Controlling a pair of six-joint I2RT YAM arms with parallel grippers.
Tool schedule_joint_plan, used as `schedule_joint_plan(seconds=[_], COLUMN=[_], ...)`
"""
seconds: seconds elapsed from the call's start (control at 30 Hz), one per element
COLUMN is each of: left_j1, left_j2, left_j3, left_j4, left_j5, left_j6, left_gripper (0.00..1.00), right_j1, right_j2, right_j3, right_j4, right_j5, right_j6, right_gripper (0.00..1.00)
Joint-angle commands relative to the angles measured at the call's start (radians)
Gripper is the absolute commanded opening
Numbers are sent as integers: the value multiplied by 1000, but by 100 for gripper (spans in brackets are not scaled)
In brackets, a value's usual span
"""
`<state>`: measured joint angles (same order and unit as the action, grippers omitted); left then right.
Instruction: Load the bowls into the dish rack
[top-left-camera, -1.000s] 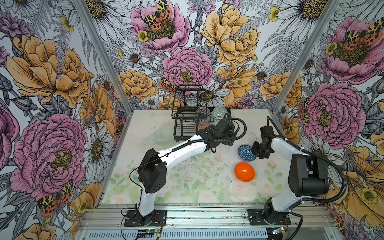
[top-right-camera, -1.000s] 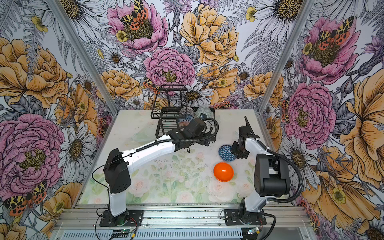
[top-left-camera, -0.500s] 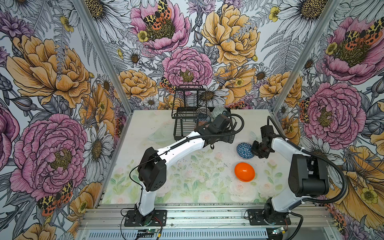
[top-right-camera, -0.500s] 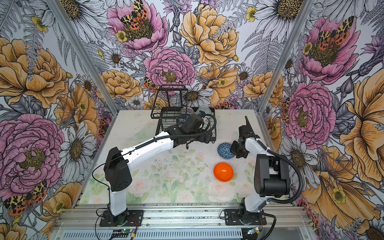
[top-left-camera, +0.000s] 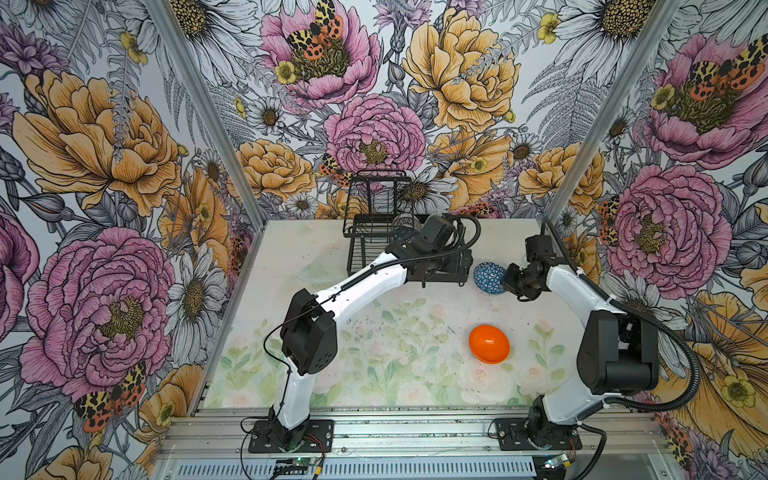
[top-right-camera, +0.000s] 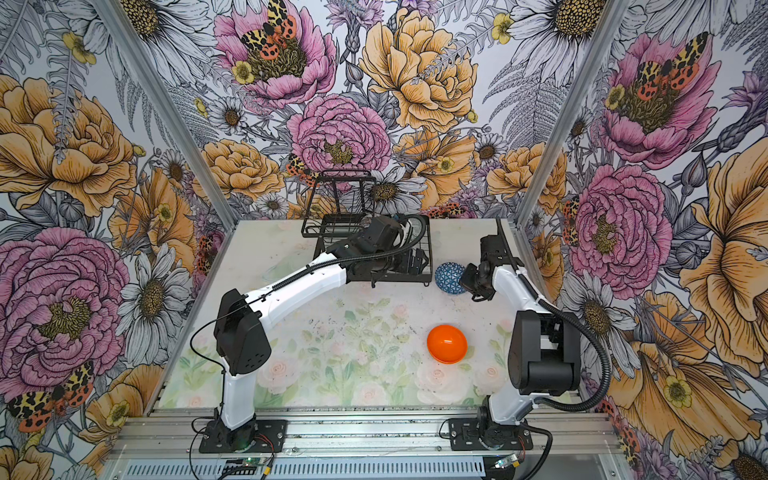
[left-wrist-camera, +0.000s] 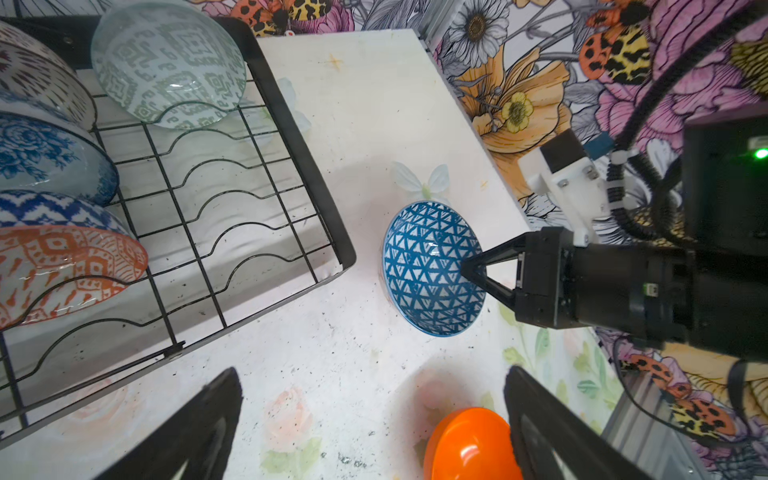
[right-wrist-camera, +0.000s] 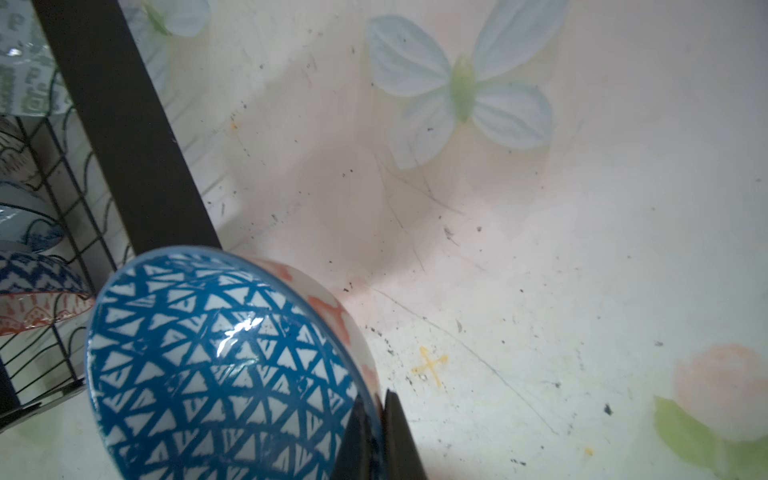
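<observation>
Blue-triangle bowl (left-wrist-camera: 430, 266): held tilted above the table (left-wrist-camera: 374, 104), just beside the dish rack (left-wrist-camera: 318, 178).
Right gripper (left-wrist-camera: 468, 269): clamped on its rim.
Left gripper (left-wrist-camera: 372, 374): spread wide, empty.
Orange bowl (top-left-camera: 489, 344): on the table.

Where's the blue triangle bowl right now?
In both top views the blue triangle bowl is just right of the dish rack, beyond the orange bowl, its rim pinched by the right gripper.
</observation>
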<state>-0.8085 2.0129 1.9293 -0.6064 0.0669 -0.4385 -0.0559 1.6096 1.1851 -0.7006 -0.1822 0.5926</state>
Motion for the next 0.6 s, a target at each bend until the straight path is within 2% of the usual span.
schedule_joint_plan(seconds=[0.0, 0.3, 0.57], left_j1=[40, 90, 92], left_j2=[35, 87, 116], left_j3=[73, 190, 236], left_j4=[-23, -39, -54], left_j5=[109, 161, 177], left_j6=[-113, -256, -283], left_gripper=[97, 90, 83], right_j1=[16, 74, 155], right_j2=[-52, -57, -58], right_j3=[82, 234, 337], right_j4=[26, 26, 25], right_j5=[-27, 37, 121], right_j6=[33, 50, 6], right_gripper=[1, 0, 0])
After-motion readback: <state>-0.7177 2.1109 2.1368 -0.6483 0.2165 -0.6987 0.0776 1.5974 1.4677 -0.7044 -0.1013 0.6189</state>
